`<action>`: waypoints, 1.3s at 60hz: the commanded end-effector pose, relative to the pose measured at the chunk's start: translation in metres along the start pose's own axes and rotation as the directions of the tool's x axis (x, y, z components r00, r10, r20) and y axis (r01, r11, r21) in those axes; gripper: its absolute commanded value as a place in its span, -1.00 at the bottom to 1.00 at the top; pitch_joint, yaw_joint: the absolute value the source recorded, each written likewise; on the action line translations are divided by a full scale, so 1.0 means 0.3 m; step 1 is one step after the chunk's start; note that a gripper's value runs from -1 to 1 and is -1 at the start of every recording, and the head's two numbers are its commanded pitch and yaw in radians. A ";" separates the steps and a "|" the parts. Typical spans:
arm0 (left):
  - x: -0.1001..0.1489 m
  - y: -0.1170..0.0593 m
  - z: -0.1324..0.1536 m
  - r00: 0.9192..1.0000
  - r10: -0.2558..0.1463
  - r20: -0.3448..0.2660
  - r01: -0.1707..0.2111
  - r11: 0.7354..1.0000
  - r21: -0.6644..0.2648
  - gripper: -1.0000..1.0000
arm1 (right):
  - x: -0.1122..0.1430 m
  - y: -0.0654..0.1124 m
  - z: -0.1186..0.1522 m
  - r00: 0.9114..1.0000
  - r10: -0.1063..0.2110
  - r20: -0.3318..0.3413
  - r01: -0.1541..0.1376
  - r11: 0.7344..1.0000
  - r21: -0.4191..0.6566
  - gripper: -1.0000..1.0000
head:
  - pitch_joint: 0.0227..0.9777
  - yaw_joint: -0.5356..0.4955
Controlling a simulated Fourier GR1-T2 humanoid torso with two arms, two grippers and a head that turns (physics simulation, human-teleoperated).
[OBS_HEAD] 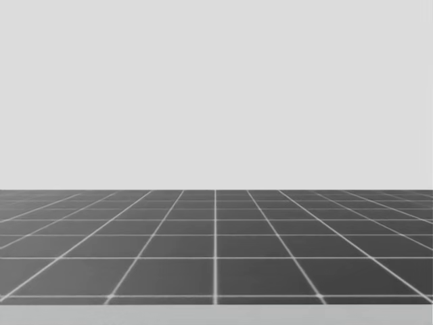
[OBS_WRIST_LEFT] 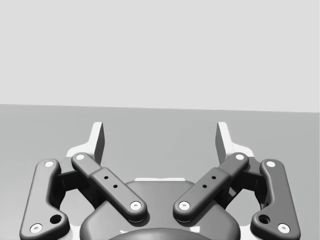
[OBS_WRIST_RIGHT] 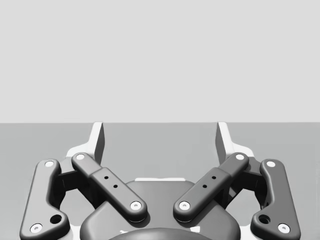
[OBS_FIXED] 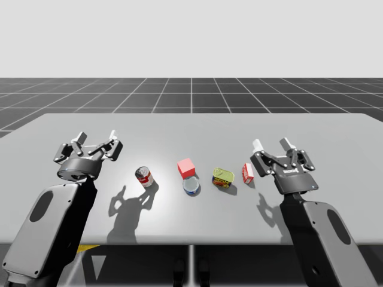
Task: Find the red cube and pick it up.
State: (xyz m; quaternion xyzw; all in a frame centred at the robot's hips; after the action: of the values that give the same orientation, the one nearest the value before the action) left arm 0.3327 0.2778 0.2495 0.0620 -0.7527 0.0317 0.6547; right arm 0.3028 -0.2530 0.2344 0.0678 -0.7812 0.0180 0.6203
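Note:
The red cube [OBS_FIXED: 186, 168] rests on the grey table [OBS_FIXED: 191, 128] near its middle, just behind a round clear-and-blue can lying flat [OBS_FIXED: 191, 186]. My left gripper [OBS_FIXED: 96, 139] hovers open over the table's left part, well to the left of the cube. My right gripper [OBS_FIXED: 272, 144] hovers open at the right, with a small red box between it and the cube. In the left wrist view the gripper [OBS_WRIST_LEFT: 160, 137] holds nothing between its spread fingers. The right wrist view shows the same for that gripper [OBS_WRIST_RIGHT: 160, 137], with bare table ahead.
A red-and-white can [OBS_FIXED: 144, 177] stands left of the cube. A green-and-yellow tin [OBS_FIXED: 222, 177] and a small red box [OBS_FIXED: 248, 173] sit to its right. A dark tiled floor [OBS_HEAD: 216, 244] lies beyond the table's far edge.

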 end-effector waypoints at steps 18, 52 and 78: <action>0.002 0.002 0.000 1.000 0.001 0.000 -0.001 1.000 0.003 -1.00 | -0.002 -0.009 -0.003 1.000 -0.018 0.004 0.018 0.999 -0.033 -1.00 | -0.74 0.03; 0.001 0.004 -0.002 1.000 0.000 -0.001 0.000 1.000 0.001 -1.00 | 0.001 -0.011 -0.003 1.000 -0.005 0.002 0.005 1.000 -0.028 -1.00 | 0.17 0.07; 0.001 0.001 -0.003 1.000 0.000 -0.002 0.000 1.000 -0.007 -1.00 | 0.000 -0.009 -0.003 1.000 -0.004 -0.004 0.004 1.000 -0.026 -1.00 | 0.53 0.12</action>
State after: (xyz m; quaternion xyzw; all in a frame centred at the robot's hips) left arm 0.3332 0.2789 0.2499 0.0616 -0.7522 0.0305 0.6553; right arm 0.3040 -0.2558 0.2345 0.0611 -0.7805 0.0064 0.6221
